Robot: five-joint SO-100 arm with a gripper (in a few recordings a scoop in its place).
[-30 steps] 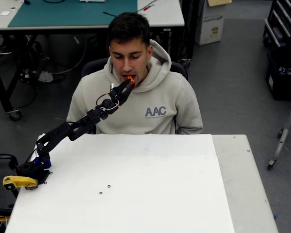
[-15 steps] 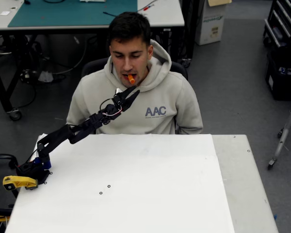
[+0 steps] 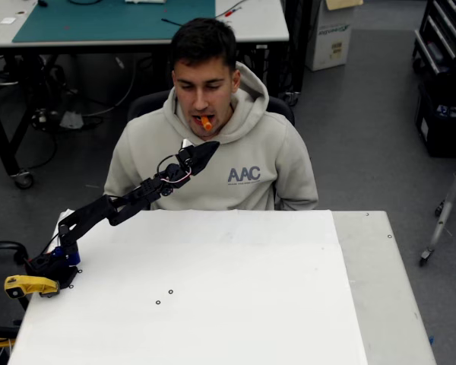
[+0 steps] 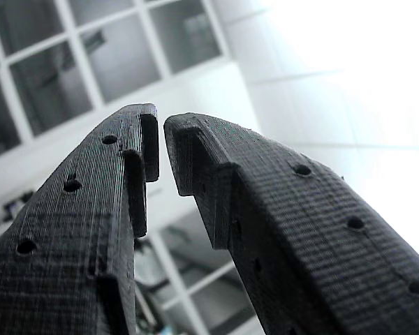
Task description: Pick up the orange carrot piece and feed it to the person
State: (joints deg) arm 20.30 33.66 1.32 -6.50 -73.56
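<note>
The orange carrot piece (image 3: 204, 122) sticks out of the mouth of the person (image 3: 247, 163), who sits behind the table in a light hoodie. My black gripper (image 3: 205, 150) hangs a little below the chin and left of it, in front of the chest, apart from the carrot. Its jaws are shut with nothing in them. In the wrist view the gripper (image 4: 160, 136) points up at a ceiling of panels, its two fingertips (image 4: 143, 139) almost touching with only a thin slit between them.
The white table (image 3: 213, 304) spreads in front of the person. The arm's base stands at its left edge beside a yellow clamp (image 3: 29, 285). Behind the person are a bench with a green mat (image 3: 114, 19) and a cardboard box (image 3: 330, 34).
The gripper let go of the carrot, which stays in the person's mouth. It then dropped back below the chin, and its jaws went from open to shut.
</note>
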